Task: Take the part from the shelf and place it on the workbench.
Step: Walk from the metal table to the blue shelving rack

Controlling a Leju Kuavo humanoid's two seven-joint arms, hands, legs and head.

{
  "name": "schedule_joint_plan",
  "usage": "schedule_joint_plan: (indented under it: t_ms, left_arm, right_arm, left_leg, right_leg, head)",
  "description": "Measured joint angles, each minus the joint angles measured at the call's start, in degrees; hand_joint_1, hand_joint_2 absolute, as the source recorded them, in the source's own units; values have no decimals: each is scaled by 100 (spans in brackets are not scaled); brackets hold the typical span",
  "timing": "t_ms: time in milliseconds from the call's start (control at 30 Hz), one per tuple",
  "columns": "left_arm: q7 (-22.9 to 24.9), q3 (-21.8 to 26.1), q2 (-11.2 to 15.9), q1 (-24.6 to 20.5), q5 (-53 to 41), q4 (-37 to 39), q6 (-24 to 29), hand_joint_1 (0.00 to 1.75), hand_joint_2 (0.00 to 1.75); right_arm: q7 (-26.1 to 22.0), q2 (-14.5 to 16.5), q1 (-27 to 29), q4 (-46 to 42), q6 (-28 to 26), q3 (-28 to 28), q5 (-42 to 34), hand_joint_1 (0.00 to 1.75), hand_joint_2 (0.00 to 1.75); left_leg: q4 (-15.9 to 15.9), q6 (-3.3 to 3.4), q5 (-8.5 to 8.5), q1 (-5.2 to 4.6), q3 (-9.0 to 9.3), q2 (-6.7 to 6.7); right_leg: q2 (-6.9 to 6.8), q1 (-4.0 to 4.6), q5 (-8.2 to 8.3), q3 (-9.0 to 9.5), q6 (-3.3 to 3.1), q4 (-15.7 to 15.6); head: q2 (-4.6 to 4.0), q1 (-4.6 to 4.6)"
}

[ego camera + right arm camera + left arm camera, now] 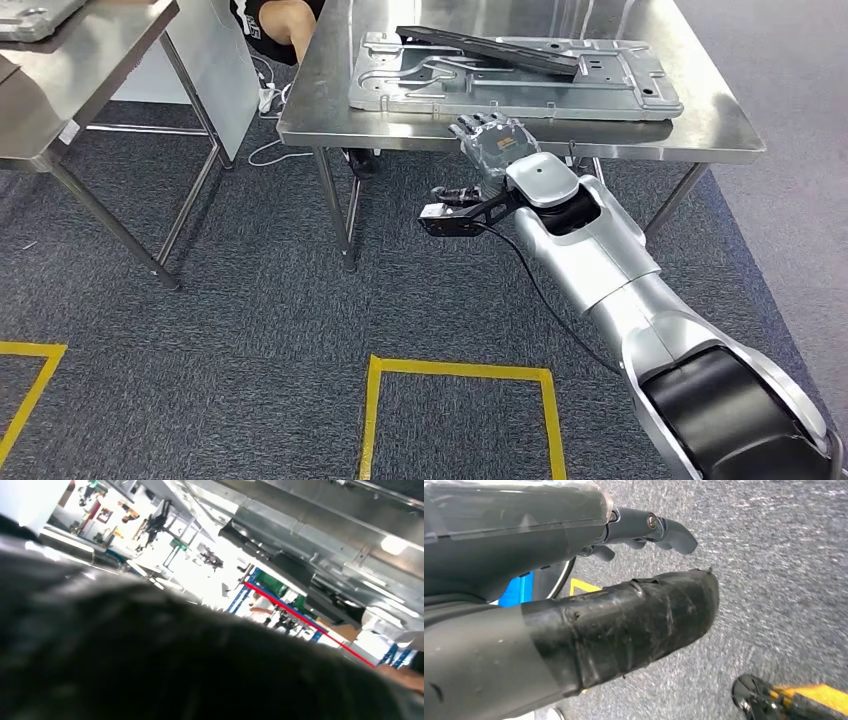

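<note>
The part, a large grey metal plate [520, 85] with a black bar [490, 48] lying across it, rests flat on the steel workbench [700, 125]. My right hand [492, 138] is stretched to the workbench's front edge, back of the hand up, fingertips just short of the plate's near rim and holding nothing. In the right wrist view the plate's ribbed surface [320, 525] runs close past the blurred dark hand [165, 665]. My left hand [624, 600] hangs over the grey carpet, its fingers [659, 527] apart and empty.
A person in black [285, 25] sits behind the workbench's far left corner. A second steel table [90, 50] stands to the left, with white cables [265, 150] on the carpet between. Yellow tape squares [460, 375] mark the floor near me.
</note>
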Motion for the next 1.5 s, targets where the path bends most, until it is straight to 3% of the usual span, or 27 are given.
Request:
schedule_joint_plan:
  t_ms: [100,133,167,200,233,300,333,433,500,600,633,667,700,800,867,933,1000,1100,1133,1167,1200,1233,1267,1333,1400,1500]
  left_arm:
    - [1,1,3,7,0,0,0,0,0]
    - [1,1,5,9,0,0,0,0,0]
    - [0,1,7,10,0,0,0,0,0]
    - [0,1,7,8,0,0,0,0,0]
    - [0,1,5,8,0,0,0,0,0]
    - [1,1,-2,8,0,0,0,0,0]
    - [2,1,-5,9,0,0,0,0,0]
    - [0,1,-7,6,0,0,0,0,0]
    - [-1,0,-5,5,0,0,0,0,0]
    - [1,1,-7,7,0,0,0,0,0]
    - [1,1,-9,8,0,0,0,0,0]
    - [2,1,-10,9,0,0,0,0,0]
    - [2,1,-10,11,0,0,0,0,0]
    - [1,0,-2,18,0,0,0,0,0]
    - [1,0,1,14,0,0,0,0,0]
    - [0,1,0,5,0,0,0,0,0]
    - [0,0,-2,1,0,0,0,0,0]
    - [1,1,0,6,0,0,0,0,0]
    - [1,1,2,8,0,0,0,0,0]
    - [1,1,4,10,0,0,0,0,0]
    - [0,1,4,9,0,0,0,0,0]
    - [1,1,3,9,0,0,0,0,0]
    - [1,1,1,9,0,0,0,0,0]
    - [2,1,-5,8,0,0,0,0,0]
    - [2,0,-8,7,0,0,0,0,0]
    - [1,0,-5,6,0,0,0,0,0]
  right_arm:
    - [1,-5,16,3,2,0,0,0,0]
    - [0,-6,31,4,3,0,0,0,0]
    - [-1,-7,43,4,4,0,0,0,0]
    - [-1,-7,45,4,4,0,0,0,0]
    - [-1,-7,40,4,3,0,0,0,0]
    - [-1,-7,24,4,1,0,0,0,0]
    - [-1,-7,19,4,1,0,0,0,0]
    - [1,-7,16,2,1,0,0,0,0]
    - [0,-3,9,-2,-1,0,0,0,0]
    - [-1,0,10,-2,1,0,0,0,0]
    - [-1,0,23,0,2,0,0,0,0]
    - [-2,0,35,1,2,0,0,0,0]
    - [-2,0,42,2,2,0,0,0,0]
    - [-1,0,35,1,1,0,0,0,0]
    - [-2,0,31,1,1,0,0,0,0]
    - [-2,0,30,0,0,0,0,0,0]
    - [-1,0,15,-2,-1,0,0,0,0]
    - [-1,-5,15,1,2,0,0,0,0]
    - [-1,-8,30,3,3,0,0,0,0]
    - [-1,-8,45,4,3,0,0,0,0]
    - [-1,-9,53,4,3,0,0,0,0]
    - [-1,-8,52,4,3,0,0,0,0]
    - [-1,-8,44,4,2,0,0,0,0]
    - [-1,-7,25,4,2,0,0,0,0]
    - [0,-7,18,4,1,0,0,0,0]
    - [0,-3,13,-1,0,0,0,0,0]
  left_leg:
    - [-13,55,4,2,4,15]
    - [-10,57,1,2,5,14]
    - [-6,56,-2,2,8,11]
    - [0,53,-9,2,14,7]
    - [5,46,-20,2,24,4]
    - [13,16,-41,-6,36,1]
    - [15,-7,-46,-12,41,0]
    - [2,-98,-49,-14,41,-4]
    - [176,-151,-194,-8,-32,-5]
    - [1174,-197,-693,0,-487,-6]
    - [1479,-207,-772,1,-639,-5]
    - [1612,-211,-744,1,-715,-5]
    - [1518,-207,-601,1,-685,-5]
    - [443,-150,-54,-16,-199,-8]
    - [95,-107,3,-47,-37,-14]
    - [41,-65,6,-46,-21,-12]
    - [-20,0,28,-16,3,2]
    - [-46,62,47,-6,7,20]
    - [-41,65,45,-7,3,21]
    - [-33,67,43,-9,0,20]
    - [-23,65,39,-9,-1,17]
    - [-12,61,33,-9,1,14]
    - [-2,52,24,-8,3,11]
    - [10,15,16,-19,-8,10]
    - [3,-40,25,-28,-20,10]
    - [75,-136,-49,-25,-53,8]
  right_leg:
    - [-2,-34,-503,-502,65,1048]
    - [-3,-46,-554,-636,79,1309]
    - [-3,-57,-489,-681,85,1372]
    - [-4,-66,-313,-611,83,1195]
    - [-6,-70,-82,-447,72,833]
    - [-9,-51,216,-78,33,81]
    - [-10,-35,260,26,12,-133]
    - [-6,-16,250,67,-54,-275]
    - [-6,-44,278,93,-125,-345]
    - [-8,-38,292,103,-190,-369]
    - [-8,-27,286,101,-197,-359]
    - [-8,-17,278,100,-202,-349]
    - [-5,-11,269,102,-203,-336]
    - [2,-1,230,103,-174,-296]
    - [4,9,227,83,-131,-275]
    - [4,17,229,79,-77,-272]
    - [2,17,115,32,-21,-145]
    - [0,-13,-385,-395,39,796]
    - [-1,-27,-500,-563,55,1144]
    - [-1,-41,-503,-655,67,1322]
    - [-2,-52,-395,-643,72,1288]
    - [-3,-60,-202,-521,69,1030]
    - [-6,-64,10,-328,55,627]
    - [-9,-36,244,-4,18,-43]
    - [-6,-1,240,78,-17,-246]
    - [-6,-35,275,93,-114,-342]
  head:
    - [0,1]
    - [0,1]
    - [0,1]
    - [0,1]
    - [0,1]
    - [0,1]
    - [0,1]
    - [0,0]
    - [0,0]
    - [0,0]
    - [0,0]
    - [0,-1]
    - [0,0]
    - [0,1]
    - [0,-1]
    - [0,-1]
    - [0,1]
    - [0,1]
    - [0,1]
    - [0,1]
    - [0,1]
    - [0,1]
    - [0,1]
    - [0,1]
    - [0,0]
    - [0,0]
